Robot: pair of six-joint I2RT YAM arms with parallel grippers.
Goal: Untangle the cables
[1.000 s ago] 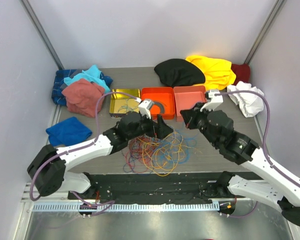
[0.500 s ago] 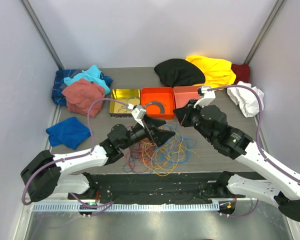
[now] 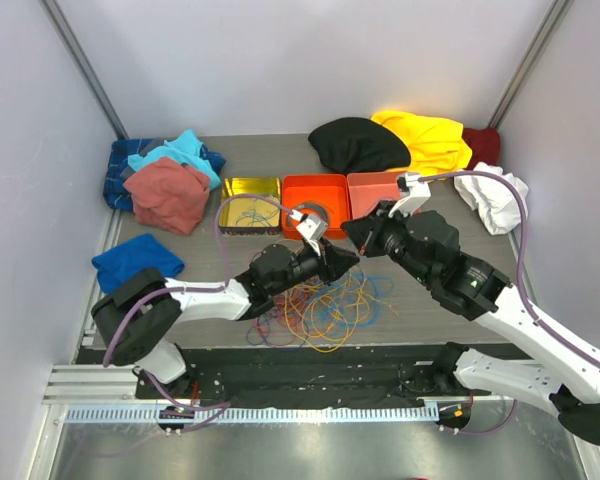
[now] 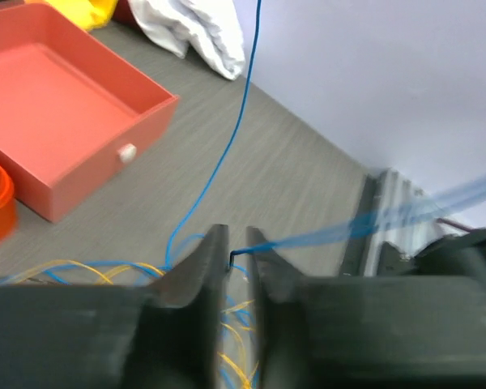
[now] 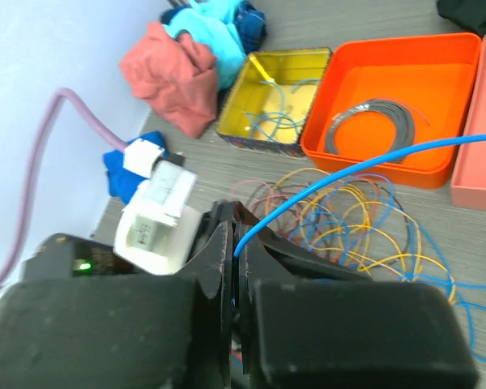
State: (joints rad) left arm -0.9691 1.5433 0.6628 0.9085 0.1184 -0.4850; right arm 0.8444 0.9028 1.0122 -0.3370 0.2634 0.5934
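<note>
From above, thin plastic-coated cables (image 3: 320,312) in yellow, orange, blue and red lie looped in a loose tangle on the grey wood-grain bench (image 3: 270,160). Pale smooth walls enclose the bench, and a glossy orange rectangular tray (image 3: 332,196) sits just behind the tangle.

At the left wrist, the black left pincer (image 4: 235,247) is narrowly spread, and a blurred blue strand (image 4: 308,235) crosses its gap.

At the right wrist, the black right pincer (image 5: 233,243) is pressed together on a stiff blue wire (image 5: 348,174), which arcs over the tangle toward the tray.
</note>
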